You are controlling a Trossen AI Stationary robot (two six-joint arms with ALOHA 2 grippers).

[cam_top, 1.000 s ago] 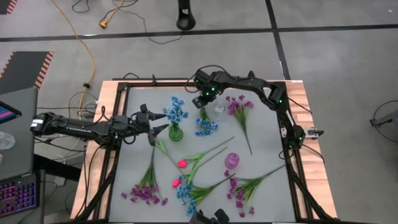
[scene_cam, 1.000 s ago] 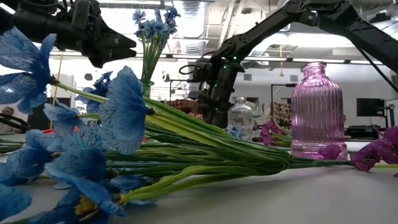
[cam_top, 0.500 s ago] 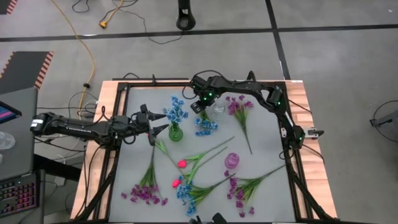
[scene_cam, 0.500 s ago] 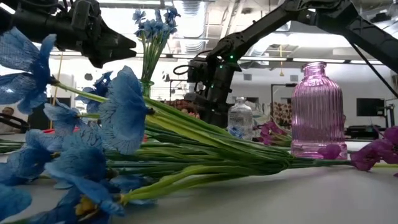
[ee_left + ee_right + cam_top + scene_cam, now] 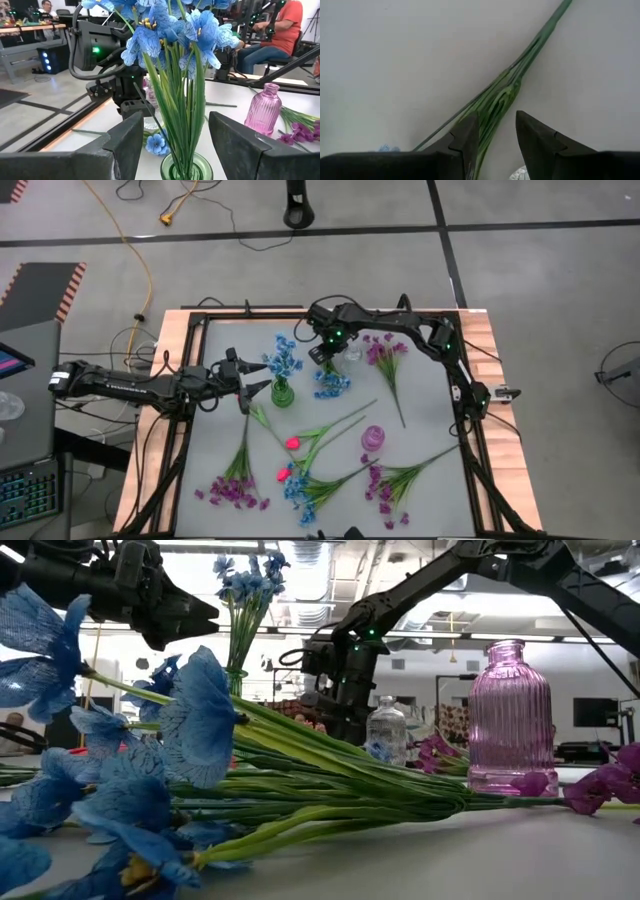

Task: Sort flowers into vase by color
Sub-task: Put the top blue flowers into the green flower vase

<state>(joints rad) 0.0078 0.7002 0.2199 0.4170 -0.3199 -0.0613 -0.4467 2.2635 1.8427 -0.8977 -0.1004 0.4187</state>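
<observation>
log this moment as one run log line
left gripper: open beside green vase | right gripper: open over blue sprig stem

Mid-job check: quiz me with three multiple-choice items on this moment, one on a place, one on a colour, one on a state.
1. Where is the right gripper?
A. Over a blue sprig's stems beside the clear vase
B. Over the pink vase
C. Off the table

2. What colour are the flowers in the green vase?
A. Purple
B. Blue
C. Pink-red

3. How do the left gripper's fingers stand?
A. Shut on a stem
B. Open just short of the green vase's stems
C. Holding the pink vase

Answers:
1 A: the right wrist view shows green stems between its fingers, and the clear vase is beside it.
2 B: blue flowers top that vase.
3 B: the fingers are spread apart with nothing held.
</observation>
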